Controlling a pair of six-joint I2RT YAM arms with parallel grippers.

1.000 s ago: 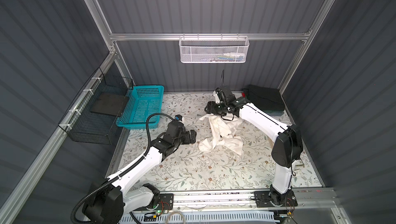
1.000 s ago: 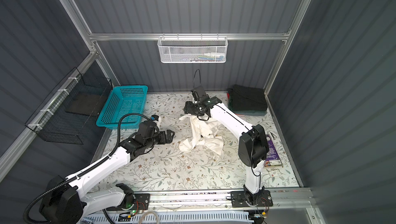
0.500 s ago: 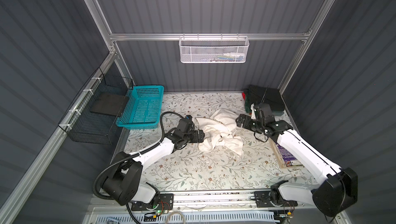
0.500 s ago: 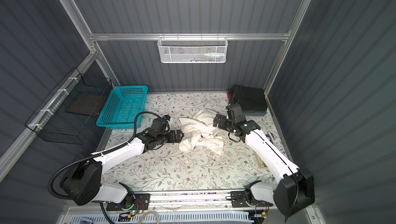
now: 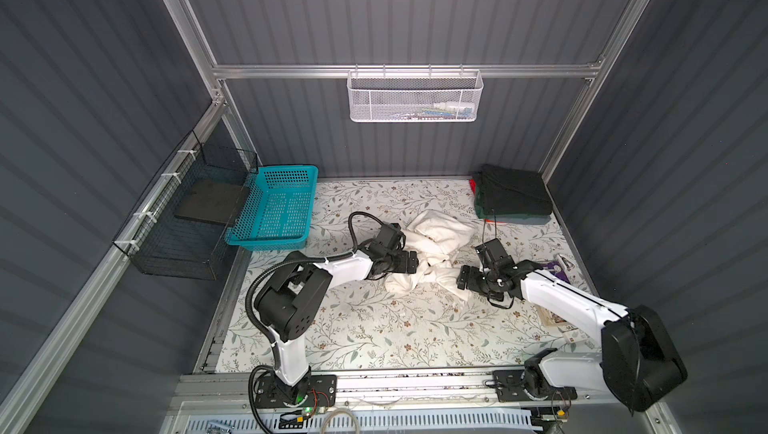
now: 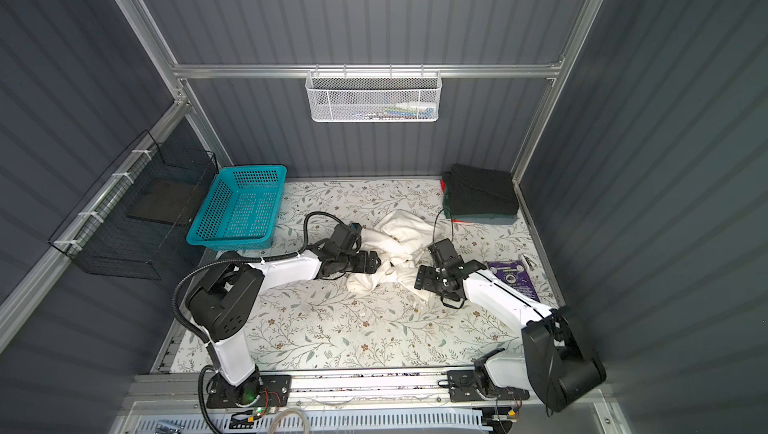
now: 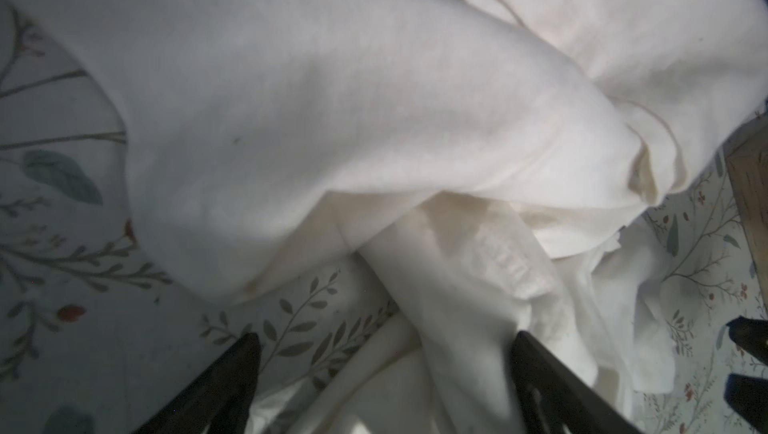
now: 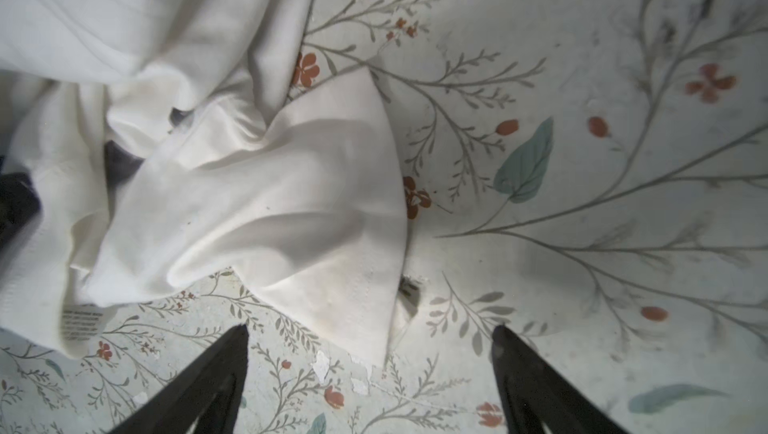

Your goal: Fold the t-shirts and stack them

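Left tool (image 7: 384, 340) and right tool (image 8: 370, 328) are both spread open, nothing gripped; the crumpled white shirt (image 5: 432, 240) is bunched between them. If several layers get pinched, a tangled lump probably gets lifted.

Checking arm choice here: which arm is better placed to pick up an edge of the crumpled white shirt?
Probably right: the open right claw faces a flat hemmed corner of the white shirt; the left claw faces bunched folds.

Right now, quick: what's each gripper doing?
Left gripper: open, fingers astride the off-white t-shirt, not clamped.
Right gripper: open, holding nothing.
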